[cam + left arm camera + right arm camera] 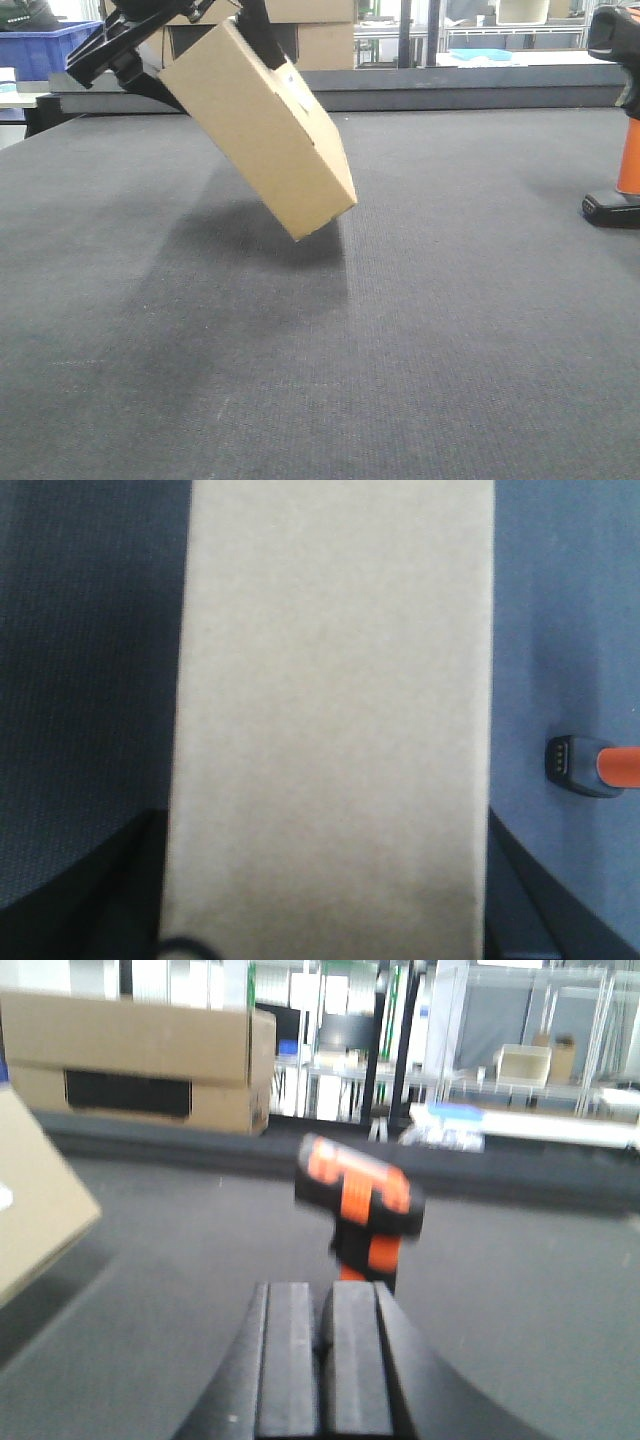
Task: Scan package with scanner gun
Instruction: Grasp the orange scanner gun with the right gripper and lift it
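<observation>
The package, a tan cardboard box, hangs tilted above the dark table, low corner toward the right. My left gripper is shut on its upper end, with black fingers on either side. In the left wrist view the box fills the middle between the gripper's dark fingers. The orange-and-black scanner gun stands upright at the table's right edge; its base also shows in the left wrist view. My right gripper is shut and empty, a short way in front of the scanner.
A large cardboard carton stands at the back behind the table's far edge, also seen in the front view. A blue crate sits at the back left. Metal shelving lines the background.
</observation>
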`<control>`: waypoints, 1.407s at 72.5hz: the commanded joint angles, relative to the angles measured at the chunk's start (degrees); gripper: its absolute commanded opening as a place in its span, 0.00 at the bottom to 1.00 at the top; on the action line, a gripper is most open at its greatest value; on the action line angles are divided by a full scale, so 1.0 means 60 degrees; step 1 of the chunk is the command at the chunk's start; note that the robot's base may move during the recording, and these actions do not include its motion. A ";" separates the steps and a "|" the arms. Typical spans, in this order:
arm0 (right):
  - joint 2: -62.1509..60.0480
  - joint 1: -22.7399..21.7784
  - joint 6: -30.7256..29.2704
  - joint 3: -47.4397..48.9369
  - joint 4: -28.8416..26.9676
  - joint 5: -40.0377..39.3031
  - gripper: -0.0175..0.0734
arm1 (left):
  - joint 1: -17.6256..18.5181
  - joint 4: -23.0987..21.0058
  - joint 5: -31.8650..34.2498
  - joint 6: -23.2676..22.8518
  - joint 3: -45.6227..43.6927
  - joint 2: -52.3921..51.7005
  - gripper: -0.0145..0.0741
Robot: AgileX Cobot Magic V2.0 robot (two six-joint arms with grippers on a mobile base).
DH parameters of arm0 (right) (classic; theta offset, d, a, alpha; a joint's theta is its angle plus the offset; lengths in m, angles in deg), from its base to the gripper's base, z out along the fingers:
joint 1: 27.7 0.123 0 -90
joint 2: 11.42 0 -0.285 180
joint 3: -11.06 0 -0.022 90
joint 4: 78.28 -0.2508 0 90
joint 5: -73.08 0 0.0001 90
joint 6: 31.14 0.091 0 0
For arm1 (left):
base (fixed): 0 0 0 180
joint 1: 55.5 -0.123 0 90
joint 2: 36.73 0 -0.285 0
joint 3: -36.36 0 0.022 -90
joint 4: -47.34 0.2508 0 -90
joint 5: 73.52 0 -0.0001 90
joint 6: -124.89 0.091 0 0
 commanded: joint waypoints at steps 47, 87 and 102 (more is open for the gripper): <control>0.6198 -0.0011 -0.0014 0.3640 0.0347 -0.0901 0.01 | 0.0059 0.0161 -0.0070 0.0457 -0.0017 -0.0020 0.04; 0.9817 -0.0011 -0.0014 0.3387 -0.2533 -0.3964 0.01 | 0.0059 0.0161 -0.0070 0.0457 -0.0017 -0.0020 0.04; 1.1127 -0.0011 -0.0014 0.3387 -0.2533 -0.4855 0.01 | 0.0059 0.0161 -0.0070 0.0457 -0.0017 -0.0020 0.04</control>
